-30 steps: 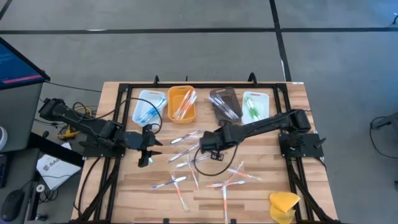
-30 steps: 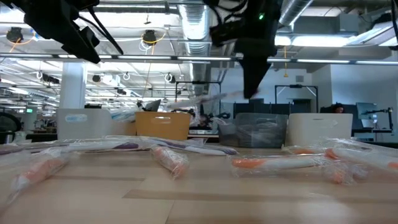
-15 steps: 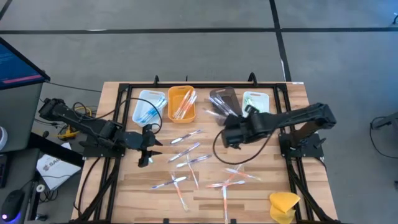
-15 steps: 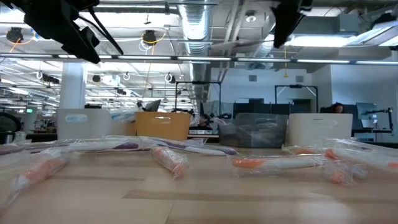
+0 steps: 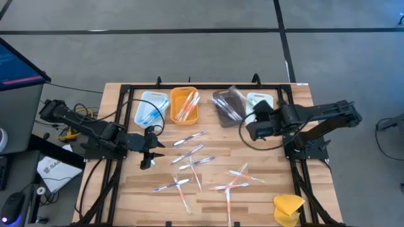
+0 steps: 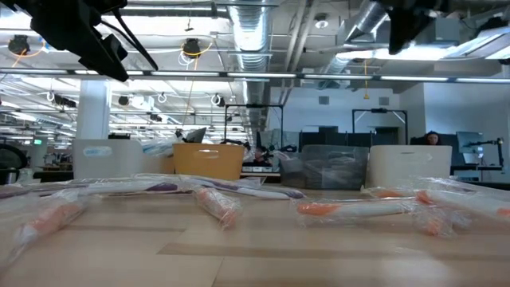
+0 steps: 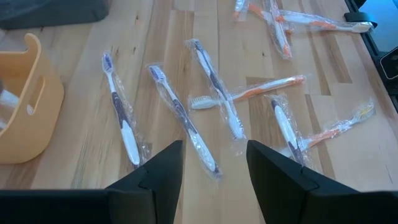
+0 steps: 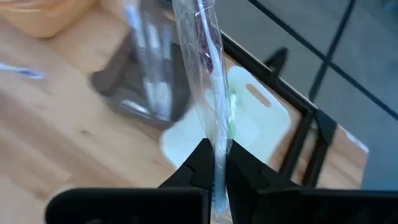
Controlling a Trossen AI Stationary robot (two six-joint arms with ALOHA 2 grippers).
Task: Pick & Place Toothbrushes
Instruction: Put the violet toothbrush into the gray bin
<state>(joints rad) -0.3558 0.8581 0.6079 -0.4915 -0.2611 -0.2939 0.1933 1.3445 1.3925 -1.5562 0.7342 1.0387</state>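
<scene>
On the wooden worktop [image 5: 208, 195] four trays sit in a row at the far edge. The right claw [image 8: 216, 163] pinches one wrapped toothbrush [image 8: 208, 74] above the white tray [image 8: 261, 124], handle upward. The left claw [image 7: 213, 163] hovers half spread, empty, near loose toothbrushes [image 7: 186, 121].

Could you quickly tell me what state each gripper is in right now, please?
Left gripper: open, holding nothing, above the loose toothbrushes.
Right gripper: closed on a wrapped toothbrush, over the white tray.
</scene>
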